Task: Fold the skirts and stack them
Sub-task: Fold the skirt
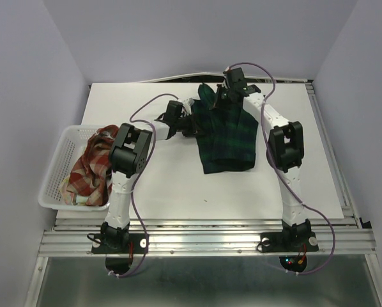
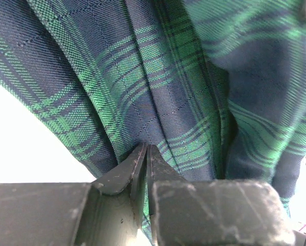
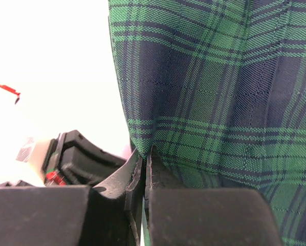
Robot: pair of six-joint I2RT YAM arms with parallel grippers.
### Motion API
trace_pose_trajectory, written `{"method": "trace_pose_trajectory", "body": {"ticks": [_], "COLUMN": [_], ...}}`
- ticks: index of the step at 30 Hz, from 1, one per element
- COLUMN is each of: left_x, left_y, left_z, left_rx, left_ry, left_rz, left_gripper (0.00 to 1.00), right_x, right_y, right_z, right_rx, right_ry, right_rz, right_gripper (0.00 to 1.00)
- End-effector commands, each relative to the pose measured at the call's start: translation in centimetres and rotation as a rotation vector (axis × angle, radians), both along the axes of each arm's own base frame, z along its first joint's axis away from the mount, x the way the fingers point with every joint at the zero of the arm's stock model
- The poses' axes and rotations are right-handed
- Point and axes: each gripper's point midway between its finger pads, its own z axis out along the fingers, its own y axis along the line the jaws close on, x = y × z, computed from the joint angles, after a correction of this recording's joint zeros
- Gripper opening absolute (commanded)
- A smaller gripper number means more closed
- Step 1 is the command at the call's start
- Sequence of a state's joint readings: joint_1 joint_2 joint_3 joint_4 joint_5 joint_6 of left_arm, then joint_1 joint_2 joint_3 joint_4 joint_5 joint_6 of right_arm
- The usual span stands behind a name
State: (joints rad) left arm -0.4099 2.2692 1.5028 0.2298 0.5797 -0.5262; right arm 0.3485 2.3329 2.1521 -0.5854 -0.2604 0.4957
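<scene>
Green-navy plaid skirt [image 1: 228, 137] lies toward the far edge of the worktop [image 1: 178, 185], middle to right, its near hem flat on the surface and its far end bunched up between my two claws. Left claw [image 2: 146, 149] is pinched almost closed on a fold at the skirt's left side; right claw [image 3: 147, 151] is clamped tight on the cloth at its far end. Red-and-cream plaid skirt [image 1: 89, 163] is heaped in the basket [image 1: 50, 192] at the worktop's left edge.
</scene>
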Motion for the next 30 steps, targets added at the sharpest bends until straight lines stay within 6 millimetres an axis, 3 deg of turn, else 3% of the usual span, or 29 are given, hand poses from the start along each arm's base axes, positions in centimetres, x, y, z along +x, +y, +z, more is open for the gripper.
{"method": "trace_pose_trajectory", "body": {"ticks": [1, 4, 6, 7, 8, 10, 11, 14, 15, 17, 20, 26, 30], "left_x": [-0.9, -2.2, -3.7, -4.2, -4.5, -5.7, -6.4, -8.2, -8.5, -9.4, -9.5, -10.0, -10.7], "left_y": [0.6, 0.3, 0.7, 0.7, 0.8, 0.9, 0.9, 0.0, -0.4, -1.4, -2.0, -1.6, -1.3], "left_z": [0.8, 3.8, 5.6, 6.3, 7.7, 7.4, 7.2, 6.4, 6.2, 5.3, 3.7, 1.9, 1.4], "left_rx": [-0.008, -0.072, -0.093, -0.104, -0.118, -0.123, -0.127, -0.128, -0.128, -0.123, -0.109, -0.089, -0.072], "left_ry": [0.002, -0.033, -0.055, -0.063, -0.088, -0.060, -0.045, -0.014, -0.011, 0.006, 0.040, 0.082, 0.082], "left_rz": [-0.013, -0.043, -0.056, -0.061, -0.064, -0.074, -0.079, -0.110, -0.118, -0.138, -0.125, -0.107, -0.111], "left_gripper": [0.20, 0.23, 0.25, 0.25, 0.25, 0.26, 0.26, 0.26, 0.26, 0.25, 0.24, 0.22, 0.21], "right_x": [1.5, 1.1, 0.7, 0.3, 0.2, -0.2, -0.4, -1.3, -1.9, -3.3, -6.8, -13.4, -15.1], "right_y": [0.4, -0.4, -0.7, -1.0, -1.3, -1.9, -2.3, -3.6, -4.0, -4.6, -4.5, -3.9, -3.5], "right_z": [-2.1, -3.5, -3.9, -3.8, -2.7, -1.4, 0.4, 2.3, 3.3, 3.4, 2.1, -3.4, -4.7], "right_rx": [-0.020, -0.081, -0.104, -0.124, -0.131, -0.167, -0.179, -0.239, -0.252, -0.270, -0.267, -0.312, -0.338], "right_ry": [-0.041, -0.034, -0.023, -0.021, -0.041, -0.071, -0.106, -0.145, -0.159, -0.136, -0.052, 0.167, 0.195], "right_rz": [0.006, 0.019, 0.034, 0.044, 0.048, 0.065, 0.064, 0.079, 0.087, 0.100, 0.158, 0.257, 0.273], "right_gripper": [0.06, 0.16, 0.34, 0.52, 0.55, 0.68, 0.68, 0.68, 0.64, 0.60, 0.58, 0.57, 0.60]}}
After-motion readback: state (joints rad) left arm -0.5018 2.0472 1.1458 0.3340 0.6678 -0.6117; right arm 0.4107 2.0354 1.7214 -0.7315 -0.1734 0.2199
